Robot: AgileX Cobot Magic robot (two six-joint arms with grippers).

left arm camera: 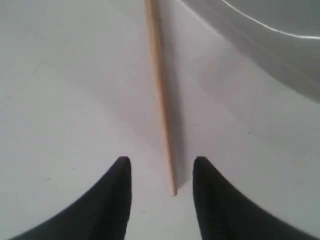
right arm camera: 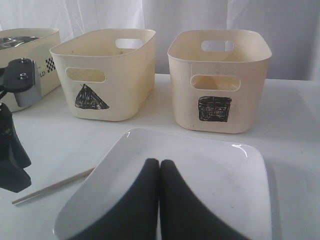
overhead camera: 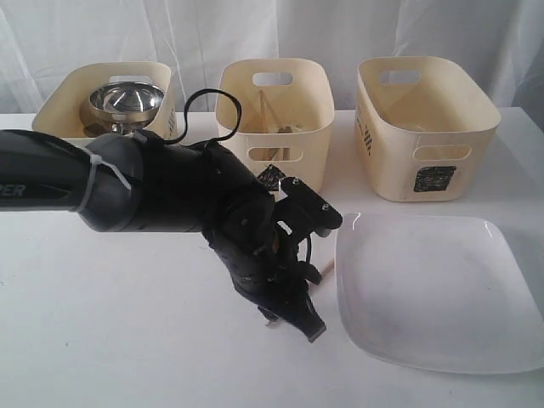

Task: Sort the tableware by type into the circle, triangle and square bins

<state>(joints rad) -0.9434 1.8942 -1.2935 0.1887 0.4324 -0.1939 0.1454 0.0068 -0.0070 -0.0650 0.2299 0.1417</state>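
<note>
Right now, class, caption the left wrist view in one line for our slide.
Open left pincer straddling the end of a wooden chopstick on the white table, beside the white plate.

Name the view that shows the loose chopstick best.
Left wrist view: the chopstick is close-up, its end between the jaws. Right wrist view shows it small beside the plate; exterior view, only parts of it, the rest hidden by the gripper.

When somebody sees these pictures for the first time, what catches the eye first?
The black left arm fills the middle of the exterior view, its open left gripper straddling the end of a wooden chopstick on the table. Beside it lies a large white square plate, with three cream bins behind.
</note>
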